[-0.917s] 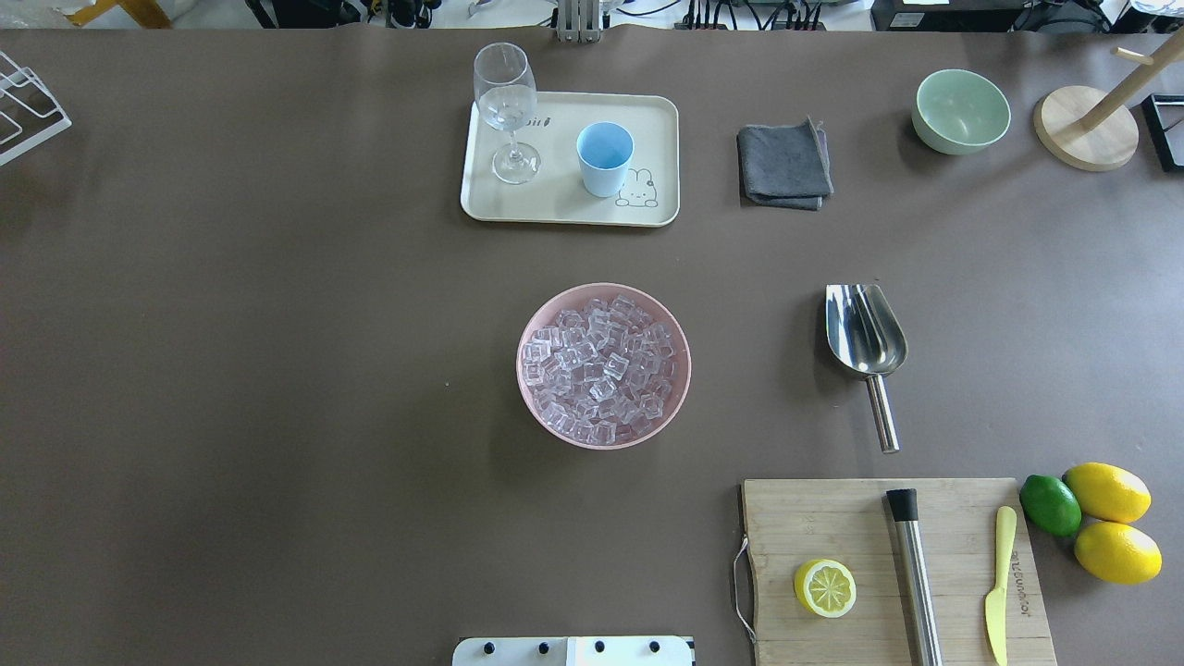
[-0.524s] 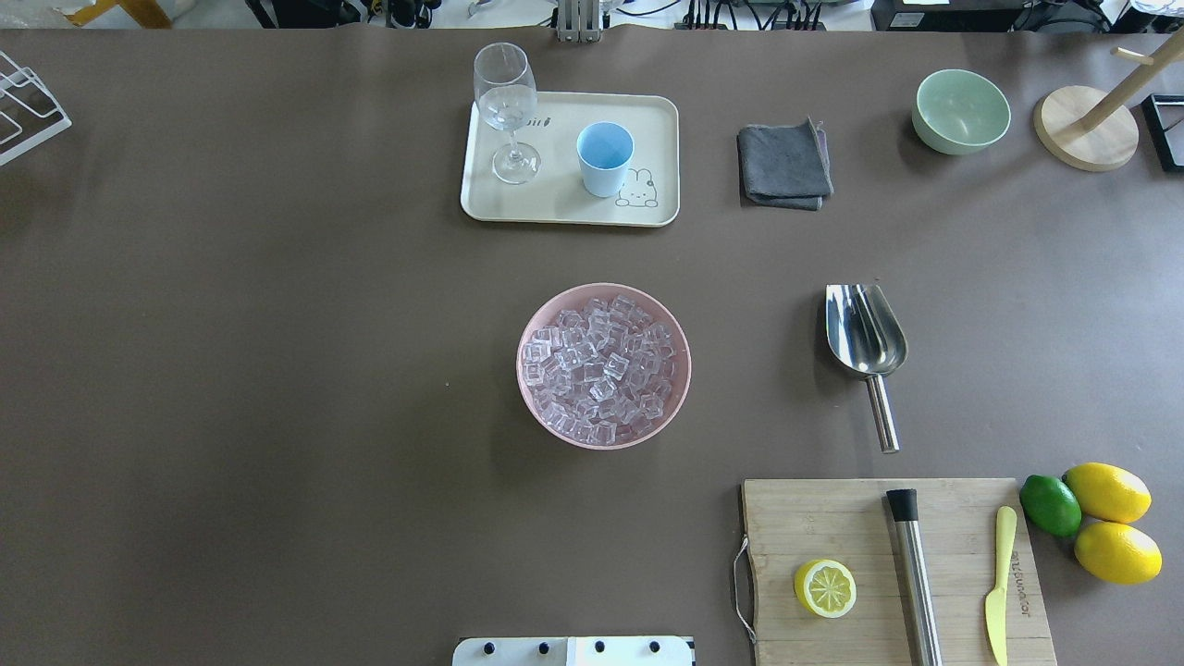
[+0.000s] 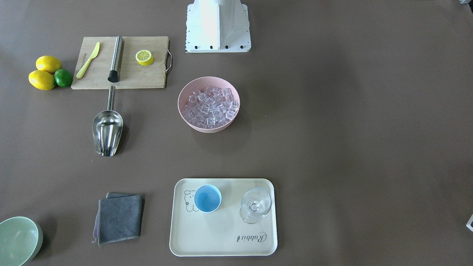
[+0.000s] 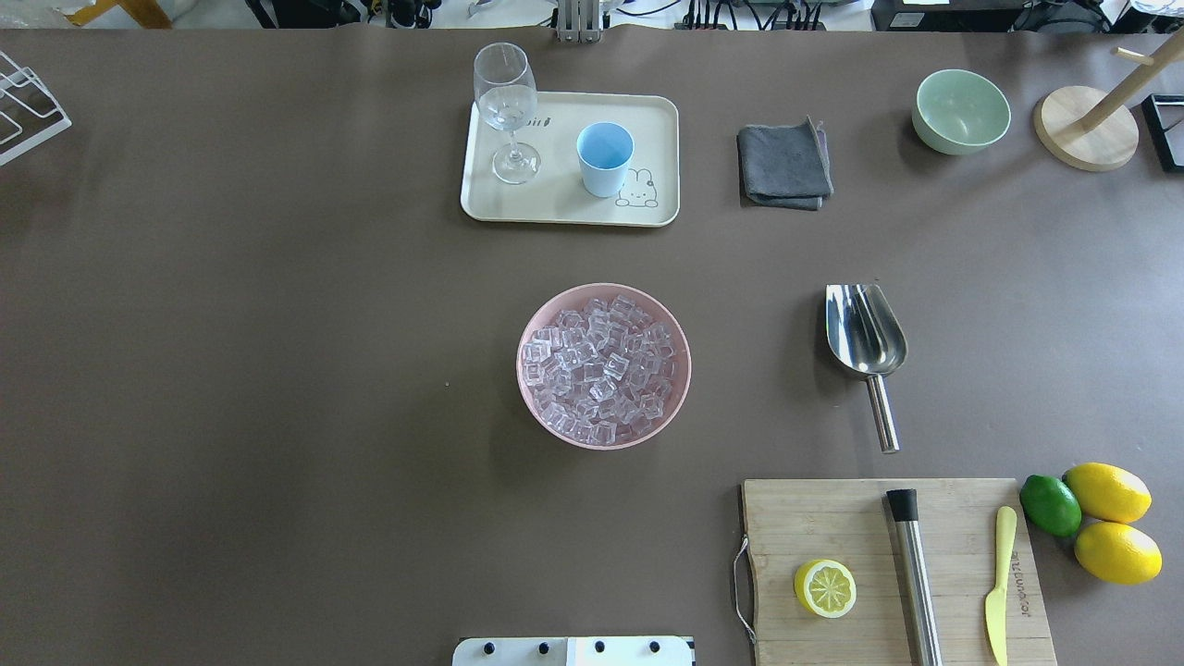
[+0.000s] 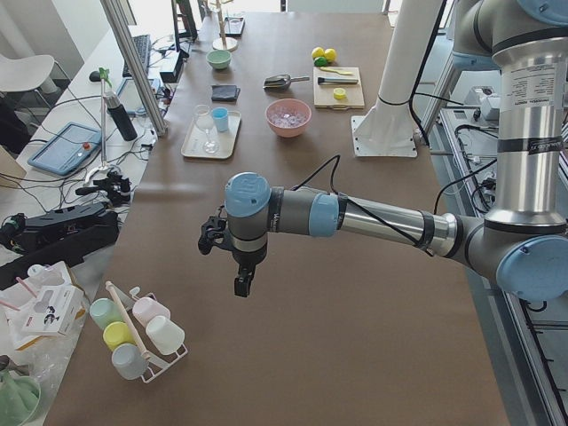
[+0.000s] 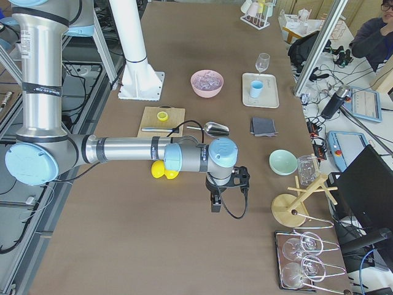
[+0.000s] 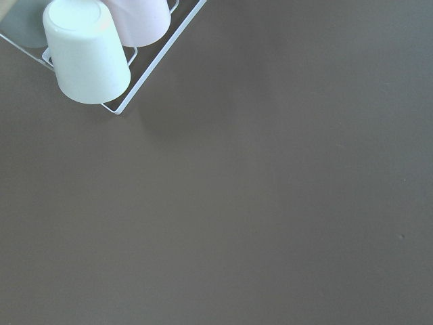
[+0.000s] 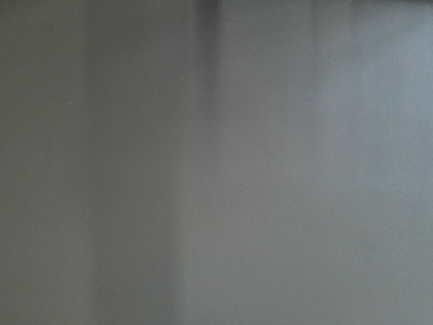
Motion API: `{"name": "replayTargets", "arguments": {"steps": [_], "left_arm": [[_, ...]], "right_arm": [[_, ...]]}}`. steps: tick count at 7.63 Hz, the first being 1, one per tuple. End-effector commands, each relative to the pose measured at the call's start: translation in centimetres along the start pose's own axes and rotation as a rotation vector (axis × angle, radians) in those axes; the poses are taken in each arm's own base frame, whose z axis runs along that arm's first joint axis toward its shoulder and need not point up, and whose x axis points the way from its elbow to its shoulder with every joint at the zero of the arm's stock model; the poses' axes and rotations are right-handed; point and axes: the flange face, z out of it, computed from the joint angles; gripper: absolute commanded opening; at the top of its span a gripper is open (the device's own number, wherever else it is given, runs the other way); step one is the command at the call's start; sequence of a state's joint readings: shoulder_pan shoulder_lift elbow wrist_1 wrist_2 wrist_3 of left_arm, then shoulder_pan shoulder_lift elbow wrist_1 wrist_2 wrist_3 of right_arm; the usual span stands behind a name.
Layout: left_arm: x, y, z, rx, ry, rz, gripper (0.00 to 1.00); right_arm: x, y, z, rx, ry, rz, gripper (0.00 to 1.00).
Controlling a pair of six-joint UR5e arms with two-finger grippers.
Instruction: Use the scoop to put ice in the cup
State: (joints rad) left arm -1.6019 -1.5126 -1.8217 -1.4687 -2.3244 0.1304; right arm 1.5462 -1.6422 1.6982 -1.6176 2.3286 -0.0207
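Observation:
The ice (image 4: 601, 365) fills a pink bowl (image 4: 532, 407) at the table's middle. The light-blue cup (image 4: 605, 157) stands upright on a cream tray (image 4: 564, 205), beside a stemmed glass (image 4: 506, 102). To the right of the bowl the steel scoop (image 4: 866, 335) lies on the table, handle toward the robot. Only the side views show the grippers. My left gripper (image 5: 241, 284) hangs over bare table far from the bowl, and my right gripper (image 6: 215, 206) hangs beyond the lemons. I cannot tell whether either is open or shut. Nothing touches the scoop.
A cutting board (image 4: 832, 518) carries a half lemon (image 4: 824, 587), a steel cylinder (image 4: 914, 573) and a yellow knife (image 4: 998, 583). Lemons (image 4: 1108, 492) and a lime (image 4: 1050, 505) lie beside it. A grey cloth (image 4: 784, 166), green bowl (image 4: 961, 111), wooden stand (image 4: 1087, 125) and cup rack (image 7: 86, 54) stand around.

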Motion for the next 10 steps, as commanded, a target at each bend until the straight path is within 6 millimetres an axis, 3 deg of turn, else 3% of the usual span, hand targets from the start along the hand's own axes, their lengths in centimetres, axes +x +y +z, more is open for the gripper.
{"name": "replayTargets", "arguments": {"steps": [1, 3, 5, 7, 9, 10], "left_arm": [[0.1, -0.7, -0.2, -0.011, 0.007, -0.002, 0.98], [2.1, -2.6, -1.4, 0.048, 0.007, 0.074, 0.98], [8.2, -5.3, -1.0, 0.127, 0.057, 0.266, 0.98], [12.4, -5.6, -1.6, 0.170, 0.158, 0.377, 0.98], [18.6, -6.3, 0.2, 0.214, 0.275, 0.588, 0.98], [21.1, -6.6, -0.1, 0.261, 0.294, 0.682, 0.98]], "right_arm": [[-1.1, 0.2, -1.1, 0.022, -0.001, -0.019, 1.00], [-1.9, -0.2, -1.9, 0.039, -0.002, -0.035, 1.00], [-2.7, -0.3, -2.4, 0.049, -0.008, -0.051, 1.00], [-8.0, 0.0, -3.6, 0.060, -0.014, -0.142, 1.00], [-15.3, -0.7, -2.7, 0.042, -0.028, -0.129, 1.00], [-18.0, -0.7, -2.0, 0.025, -0.037, -0.108, 1.00]]}}
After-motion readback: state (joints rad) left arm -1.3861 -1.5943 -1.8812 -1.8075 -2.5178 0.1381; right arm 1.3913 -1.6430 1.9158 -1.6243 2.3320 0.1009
